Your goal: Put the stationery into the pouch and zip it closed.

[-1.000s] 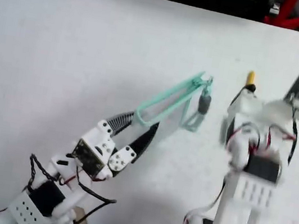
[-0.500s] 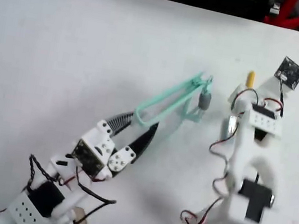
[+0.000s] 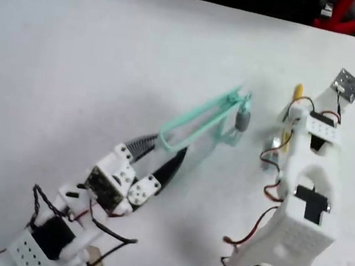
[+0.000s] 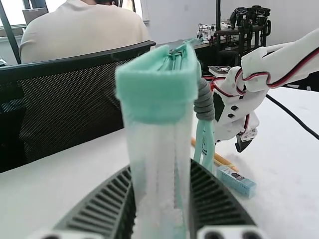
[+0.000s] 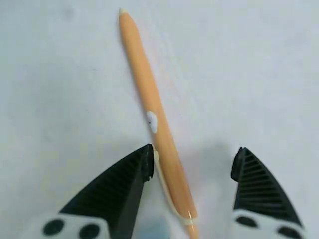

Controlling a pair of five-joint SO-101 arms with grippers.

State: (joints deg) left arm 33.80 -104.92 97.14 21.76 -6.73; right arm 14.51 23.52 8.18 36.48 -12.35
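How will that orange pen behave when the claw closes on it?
The orange pen looks slim, round and smooth, so it probably rolls if nudged. It seems rigid and light. Lying nearer one finger of the open right claw, it may skid sideways.

I see the pouch as frosted see-through plastic edged with soft mint cloth, the pen as smooth, faintly glossy orange plastic, the jaws of the right gripper as ribbed matt black plastic, and the table as matt white.
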